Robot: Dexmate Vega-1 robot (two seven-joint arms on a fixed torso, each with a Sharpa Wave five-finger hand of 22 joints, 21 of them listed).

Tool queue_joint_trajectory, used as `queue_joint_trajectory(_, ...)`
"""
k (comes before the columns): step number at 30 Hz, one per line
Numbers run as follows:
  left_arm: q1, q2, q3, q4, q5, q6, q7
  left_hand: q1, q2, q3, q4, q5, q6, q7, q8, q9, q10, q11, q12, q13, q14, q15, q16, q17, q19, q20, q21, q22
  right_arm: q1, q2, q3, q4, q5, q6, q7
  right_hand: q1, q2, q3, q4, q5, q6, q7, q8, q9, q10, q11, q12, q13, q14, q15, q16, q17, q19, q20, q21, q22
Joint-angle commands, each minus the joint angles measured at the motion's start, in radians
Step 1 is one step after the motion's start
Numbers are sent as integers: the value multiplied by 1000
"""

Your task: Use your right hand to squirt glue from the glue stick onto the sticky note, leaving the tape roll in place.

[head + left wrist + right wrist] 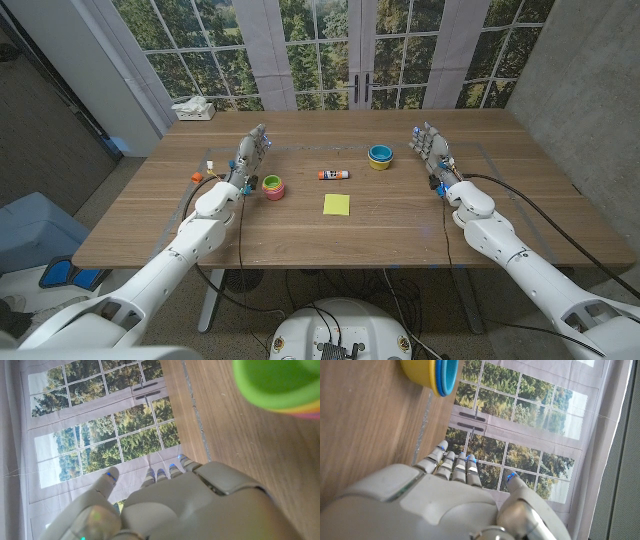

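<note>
Head view showed us the glue stick lying just behind the sticky note on the counter. Both the left robot hand and right robot hand were released, grasping nothing.

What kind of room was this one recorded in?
Likely an office or lab room: a wooden table before a cloth backdrop printed with French doors and trees, with a tissue box at the table's far corner.

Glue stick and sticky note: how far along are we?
Nothing looks done. The glue stick lies on the table beyond the yellow sticky note, apart from it. The right hand holds nothing, off beside the yellow-and-blue stacking cups; the left hand holds nothing. Left: reach, grasp, squirt onto the note.
</note>
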Motion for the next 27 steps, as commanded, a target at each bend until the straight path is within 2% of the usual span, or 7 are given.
queue_joint_trajectory(1, -16, -20, 0, 25, 29, -41, 35, 1, 101, 9, -2, 7, 2, -5, 6, 1, -46, -7, 13, 1, -54, -70, 9, 2, 10, -133, 10, 5, -18, 14, 17, 7, -10, 37, -39, 10, 28, 6, -4, 4, 8, 2, 5, 3, 8, 4, 6, 4, 5, -55, 6, 3, 9, -85, 1, 3)
queue_joint_trajectory(11, -34, -22, 15, 43, 68, -45, 55, 9, 96, 12, -17, 11, 20, -15, 11, 2, -13, -9, 20, 1, -12, -68, 14, -2, 46, -118, 18, 5, -4, 19, 12, 25, -24, 38, -51, 18, 27, 6, -15, 3, 8, 5, 4, 3, 12, 8, 6, 3, 9, -48, 8, -1, 14, -77, -5, 3)
queue_joint_trajectory(16, -43, -15, 27, 44, 108, -45, 81, 19, 85, 15, -38, 11, 27, -15, 11, 2, 33, 7, 29, 2, 30, -56, 16, -4, 73, -106, 21, 4, -10, 16, 9, 18, -43, 39, -73, 24, 26, 6, -22, 1, 9, 6, 4, 4, 14, 11, 6, 3, 14, -38, 9, -4, 19, -70, -9, 3)
queue_joint_trajectory(18, -46, -7, 34, 39, 136, -41, 100, 29, 76, 14, -60, 9, 39, -11, 13, 3, 56, 8, 30, 2, 55, -50, 14, -6, 105, -85, 27, 5, -15, 17, 9, 16, -44, 45, -75, 25, 26, 6, -25, 1, 12, 7, 5, 4, 15, 12, 6, 3, 15, -36, 10, -4, 20, -66, -10, 3)
queue_joint_trajectory(23, -52, 22, 53, 11, 206, -15, 139, 58, 19, -9, -155, -9, 95, -13, 19, 4, 121, -2, 26, 2, 170, -27, 16, -6, 218, -33, 40, 6, -29, 13, 7, -8, -69, 50, -105, 35, 26, 7, -37, -2, 20, 11, 7, 4, 23, 12, 8, 3, 29, -22, 15, -9, 31, -52, -13, 4)
queue_joint_trajectory(25, -53, 31, 59, 1, 230, -4, 156, 64, 3, -17, -181, -14, 119, -18, 23, 5, 147, -5, 29, 3, 194, -9, 15, -5, 234, -21, 39, 7, -36, 13, 6, -17, -83, 57, -122, 39, 26, 6, -42, -4, 27, 15, 9, 4, 29, 13, 10, 2, 32, -19, 17, -10, 37, -41, -15, 4)
queue_joint_trajectory(27, -55, 32, 61, 1, 230, -5, 152, 67, 1, -18, -189, -15, 128, -20, 25, 5, 154, -5, 29, 3, 196, -9, 14, -5, 238, -16, 38, 7, -45, 9, 6, -31, -92, 57, -133, 41, 26, 6, -45, -5, 29, 15, 9, 4, 32, 13, 10, 2, 37, -14, 19, -11, 41, -34, -16, 4)
